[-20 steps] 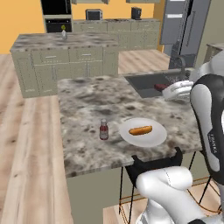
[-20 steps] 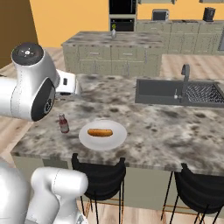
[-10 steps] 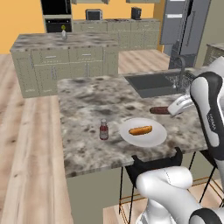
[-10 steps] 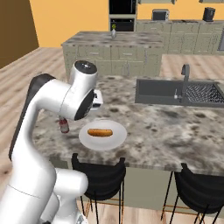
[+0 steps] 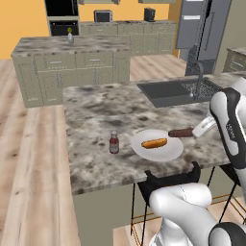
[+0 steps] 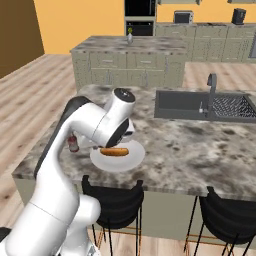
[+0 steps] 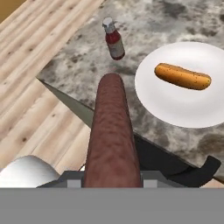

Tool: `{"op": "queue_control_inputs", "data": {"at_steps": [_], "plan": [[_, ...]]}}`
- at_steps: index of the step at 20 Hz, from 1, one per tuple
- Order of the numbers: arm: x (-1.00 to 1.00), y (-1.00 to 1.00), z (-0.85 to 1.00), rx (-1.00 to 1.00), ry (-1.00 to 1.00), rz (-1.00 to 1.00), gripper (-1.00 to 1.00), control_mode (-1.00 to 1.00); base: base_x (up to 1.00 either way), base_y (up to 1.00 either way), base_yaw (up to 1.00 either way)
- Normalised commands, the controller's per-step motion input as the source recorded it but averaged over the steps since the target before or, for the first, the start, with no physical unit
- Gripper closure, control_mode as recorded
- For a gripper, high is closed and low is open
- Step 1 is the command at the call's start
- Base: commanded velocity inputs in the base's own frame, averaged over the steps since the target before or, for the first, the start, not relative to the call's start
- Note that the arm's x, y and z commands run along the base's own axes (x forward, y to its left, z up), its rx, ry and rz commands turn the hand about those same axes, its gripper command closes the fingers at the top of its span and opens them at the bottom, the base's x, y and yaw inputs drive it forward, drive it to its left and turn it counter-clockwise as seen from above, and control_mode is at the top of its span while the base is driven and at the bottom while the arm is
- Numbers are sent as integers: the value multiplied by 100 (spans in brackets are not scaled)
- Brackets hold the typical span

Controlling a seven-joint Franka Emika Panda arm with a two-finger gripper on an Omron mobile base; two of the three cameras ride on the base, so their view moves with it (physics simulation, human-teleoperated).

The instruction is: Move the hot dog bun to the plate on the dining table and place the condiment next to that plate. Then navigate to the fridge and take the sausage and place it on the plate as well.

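Sausage (image 7: 111, 135) apparently in gripper (image 5: 196, 130)

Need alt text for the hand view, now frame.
A long reddish-brown sausage juts forward from the gripper over the edge of the speckled stone counter. Ahead lie a round white plate holding an orange hot dog bun and, beside it, a small red condiment bottle.

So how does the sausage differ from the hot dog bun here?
The sausage is dark reddish brown; the hot dog bun is orange-golden. The sausage is held in the claw above the plate's edge; the bun lies on the plate. In the left base view the sausage looks slimmer than the bun. Both are elongated with rounded ends.
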Motion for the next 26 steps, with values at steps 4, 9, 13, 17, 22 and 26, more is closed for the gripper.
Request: {"op": "queue_control_inputs", "data": {"at_steps": [4, 9, 13, 17, 22, 26], "plan": [[24, -3, -40, 0, 0, 0, 100, -100, 0, 0, 0], [49, 0, -48, 0, 0, 0, 100, -100, 0, 0, 0], [58, 0, -31, 0, 0, 0, 100, -100, 0, 0, 0], [52, 0, -21, 0, 0, 0, 100, -100, 0, 0, 0], [28, 0, -28, 0, 0, 0, 100, -100, 0, 0, 0], [17, 0, -33, 0, 0, 0, 100, -100, 0, 0, 0]]}}
